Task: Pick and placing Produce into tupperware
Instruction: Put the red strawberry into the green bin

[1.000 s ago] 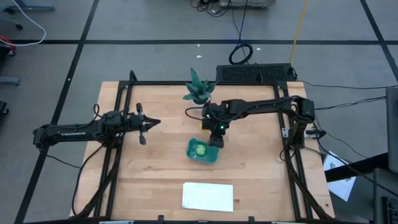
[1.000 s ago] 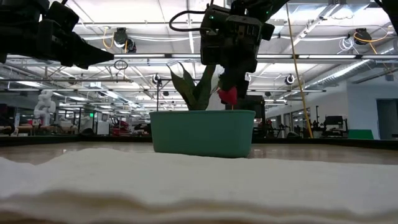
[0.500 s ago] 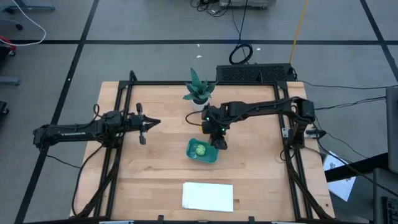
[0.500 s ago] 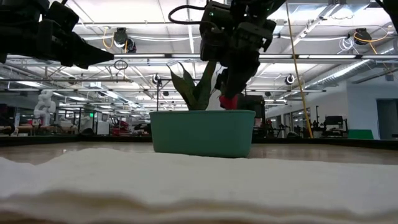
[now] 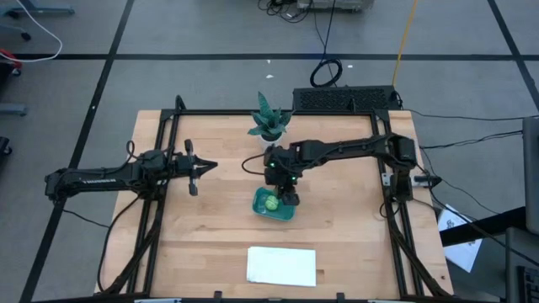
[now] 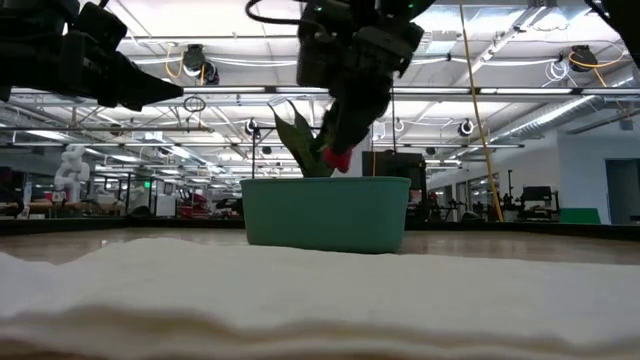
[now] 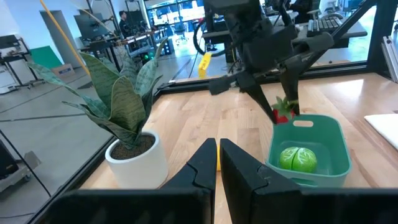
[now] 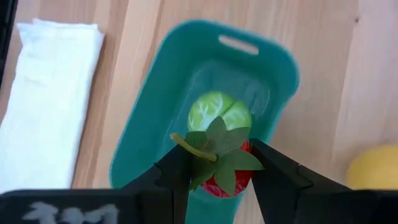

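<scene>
The teal tupperware sits on its base mid-table, with the round light-green piece lying inside it. My right gripper hangs over the tupperware's far-right part, shut on the small dark red piece, which has green leaves. The yellow piece lies on the wood just outside the tupperware. My left gripper waits shut over the table's left half, away from all of it. My right gripper pinches the red piece's body between its two fingers, coming from above and slanting. The green leaves stick up between the fingers. The piece is lifted clear, just above the tupperware's rim.
A spiky potted plant stands just beyond the tupperware, close to my right arm. A white folded sheet lies by the near edge. A black frame rail runs around the tabletop. Bare wood lies left and right of the tupperware.
My right gripper has moved toward the table's left and slightly nearer, from over the tupperware's right rim to above its inside. It tipped as it went and stayed shut on the red piece, which travelled with it.
</scene>
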Available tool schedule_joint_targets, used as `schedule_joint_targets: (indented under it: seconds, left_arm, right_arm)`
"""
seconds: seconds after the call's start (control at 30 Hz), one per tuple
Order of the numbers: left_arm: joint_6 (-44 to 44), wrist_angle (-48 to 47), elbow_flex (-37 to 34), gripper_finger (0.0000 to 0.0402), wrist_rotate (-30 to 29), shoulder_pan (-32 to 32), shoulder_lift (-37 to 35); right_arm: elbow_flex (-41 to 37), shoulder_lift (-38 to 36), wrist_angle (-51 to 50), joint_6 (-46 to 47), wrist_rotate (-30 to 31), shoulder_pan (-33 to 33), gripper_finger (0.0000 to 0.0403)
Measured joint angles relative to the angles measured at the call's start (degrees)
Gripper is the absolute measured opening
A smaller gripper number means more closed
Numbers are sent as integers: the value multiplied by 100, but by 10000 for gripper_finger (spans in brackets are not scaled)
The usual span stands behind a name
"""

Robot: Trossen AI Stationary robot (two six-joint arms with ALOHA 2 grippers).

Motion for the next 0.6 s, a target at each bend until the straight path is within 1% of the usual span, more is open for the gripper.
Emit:
schedule_joint_targets:
  seconds: [0.13,0.43,0.6]
  left_arm:
    - [-2,-37,0,26,0,-2,0]
    - [-2,-150,0,26,0,-2,0]
    - [0,-149,0,26,0,-2,-1]
  right_arm:
    - [382,329,-414,-104,2,11,128]
    - [472,254,-493,-341,-68,33,132]
    - [472,252,-671,-315,-792,59,131]
